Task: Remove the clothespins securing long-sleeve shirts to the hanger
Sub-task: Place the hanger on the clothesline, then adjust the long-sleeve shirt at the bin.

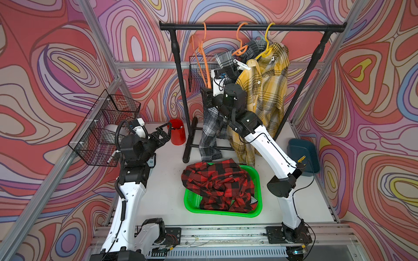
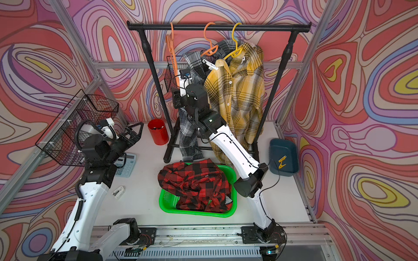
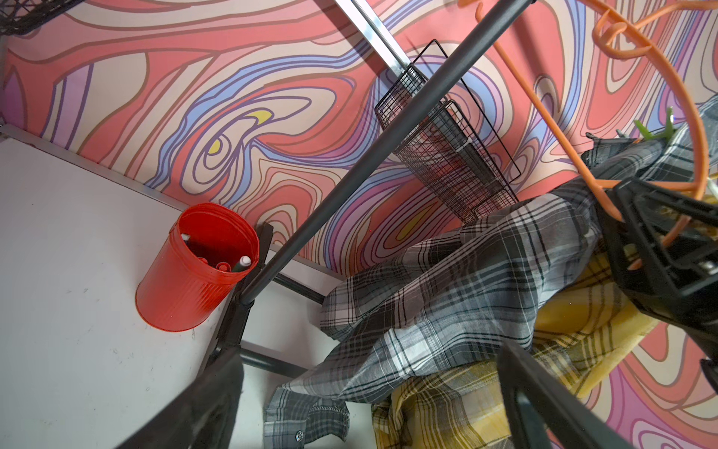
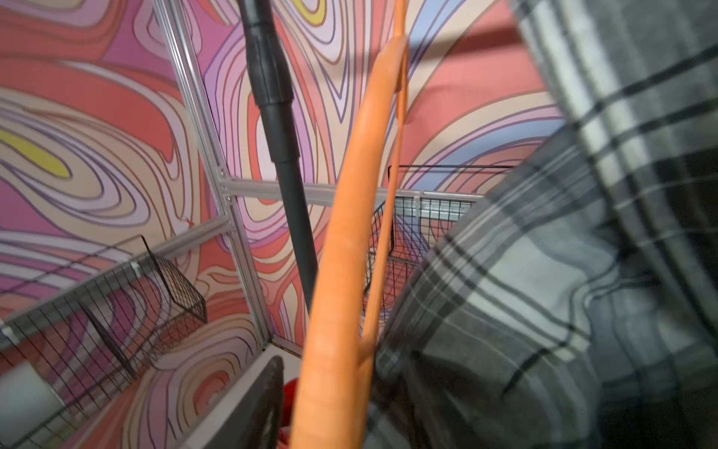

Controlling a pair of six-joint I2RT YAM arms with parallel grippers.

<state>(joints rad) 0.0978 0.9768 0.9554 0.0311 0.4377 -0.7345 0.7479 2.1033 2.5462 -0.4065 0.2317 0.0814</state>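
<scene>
In both top views a white clothespin (image 1: 242, 64) (image 2: 210, 65) clips the yellow plaid shirt (image 1: 264, 90) to its yellow hanger (image 1: 267, 48). Beside it the grey plaid shirt (image 1: 211, 133) droops from an orange hanger (image 1: 241, 48), and a pale green clothespin (image 3: 656, 132) sits on it. My right gripper (image 1: 207, 92) (image 4: 342, 420) is raised at the lower end of a bare orange hanger (image 4: 342, 272), open, with one finger (image 4: 252, 408) apart from it. My left gripper (image 1: 168, 131) (image 3: 369, 408) is open and empty near the red cup (image 1: 177, 134). The red-and-black shirt (image 1: 217, 185) lies in a green basket (image 1: 190, 203).
A blue bin (image 2: 283, 156) at the right holds a yellow clothespin (image 2: 282, 161). Wire baskets hang at the left (image 1: 106, 128) and behind the rack (image 1: 199, 74). The black rack (image 1: 251, 27) stands at the back. A calculator (image 2: 125, 166) and a small white item (image 2: 118, 192) lie on the table.
</scene>
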